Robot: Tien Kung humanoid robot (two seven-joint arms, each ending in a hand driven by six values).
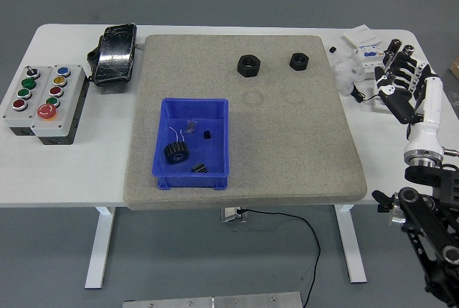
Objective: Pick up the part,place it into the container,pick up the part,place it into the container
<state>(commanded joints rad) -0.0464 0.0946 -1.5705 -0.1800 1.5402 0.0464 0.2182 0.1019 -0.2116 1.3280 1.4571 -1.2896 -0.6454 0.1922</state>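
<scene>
In the head view, the robot's white-shelled right hand (405, 85) hovers over the table's far right edge, its dark fingers (396, 72) loosely curled and holding nothing. The two remaining parts lie to its left and slightly farther away on the grey felt-like mat (315, 150): the smaller black hexagonal nut (299, 60), matte and hard-looking, is the nearer one, and the larger black hexagonal nut (249, 65) sits beyond it. Both are flat with the bore facing up, so neither has a long axis to favour. The glossy blue rectangular plastic bin (217, 139) stands well to the left, already containing a black toothed gear (176, 153) and small dark bits. The left arm is not visible.
</scene>
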